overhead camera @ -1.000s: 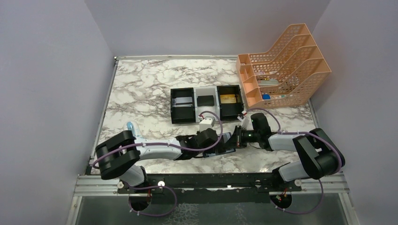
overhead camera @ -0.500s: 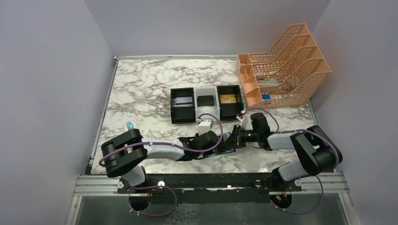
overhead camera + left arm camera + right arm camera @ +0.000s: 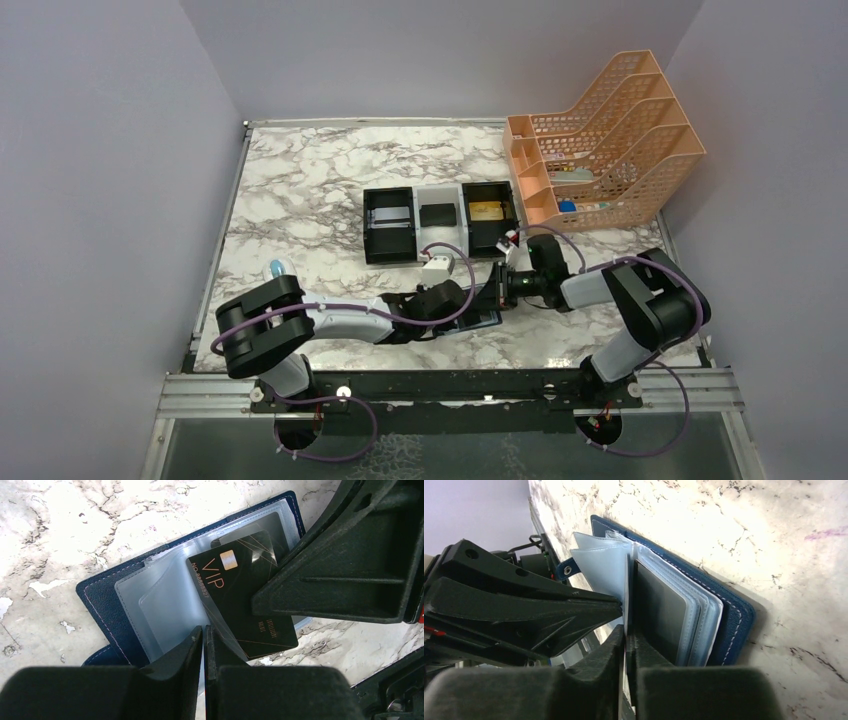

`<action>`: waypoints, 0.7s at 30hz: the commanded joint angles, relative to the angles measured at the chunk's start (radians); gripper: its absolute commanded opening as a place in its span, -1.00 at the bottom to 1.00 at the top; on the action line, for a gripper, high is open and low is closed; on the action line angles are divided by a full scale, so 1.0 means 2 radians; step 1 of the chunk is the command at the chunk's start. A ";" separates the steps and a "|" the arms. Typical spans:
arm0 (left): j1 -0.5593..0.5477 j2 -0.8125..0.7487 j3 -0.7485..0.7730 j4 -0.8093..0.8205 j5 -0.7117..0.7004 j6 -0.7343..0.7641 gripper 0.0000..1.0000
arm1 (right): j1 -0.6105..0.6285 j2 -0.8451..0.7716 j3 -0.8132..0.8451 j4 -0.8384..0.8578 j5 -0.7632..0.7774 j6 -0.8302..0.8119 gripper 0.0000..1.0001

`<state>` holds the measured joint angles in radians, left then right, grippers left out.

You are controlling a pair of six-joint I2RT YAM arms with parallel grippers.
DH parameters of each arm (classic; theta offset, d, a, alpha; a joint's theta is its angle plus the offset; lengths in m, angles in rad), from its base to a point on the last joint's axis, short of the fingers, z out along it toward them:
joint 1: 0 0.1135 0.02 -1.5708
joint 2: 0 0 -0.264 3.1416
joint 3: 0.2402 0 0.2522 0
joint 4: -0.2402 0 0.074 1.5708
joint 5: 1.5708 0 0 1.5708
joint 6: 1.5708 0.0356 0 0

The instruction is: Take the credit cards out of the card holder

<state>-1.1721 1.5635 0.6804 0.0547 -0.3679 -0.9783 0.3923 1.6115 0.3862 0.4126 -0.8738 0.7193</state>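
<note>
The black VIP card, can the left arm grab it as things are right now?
Probably not yet. The left gripper is shut on a clear leaf of the card holder, and the right gripper sits over one edge of the black VIP card. Its near corner looks free.

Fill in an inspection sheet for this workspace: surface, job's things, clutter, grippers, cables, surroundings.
Surface: marble table, white with grey veins.
Job's things: card holder lies open near the front edge; black VIP card sticks partly out of a clear pocket; gold card and a black card lie in the box trays.
Clutter: peach file rack at back right; its small contents are too small to tell.
Grippers: left gripper is shut on a thin clear pocket leaf of the card holder, right gripper on the black VIP card.
Cables: purple cables run along both arms.
Surroundings: plain lilac walls.
</note>
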 commanded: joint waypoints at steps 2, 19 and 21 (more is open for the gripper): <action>0.001 0.024 -0.010 -0.070 -0.018 0.006 -0.79 | -0.002 0.000 0.004 -0.009 0.008 -0.022 -0.98; 0.003 -0.071 -0.006 -0.104 -0.034 0.044 -0.36 | -0.001 -0.265 -0.013 -0.166 0.173 -0.089 -0.98; 0.009 -0.089 -0.006 -0.101 -0.022 0.059 -0.13 | -0.002 -0.293 -0.018 -0.163 0.178 -0.094 -0.98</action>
<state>-1.1702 1.4639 0.6743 -0.0956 -0.3916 -0.9245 0.3923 1.1118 0.3740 0.1192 -0.5922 0.5747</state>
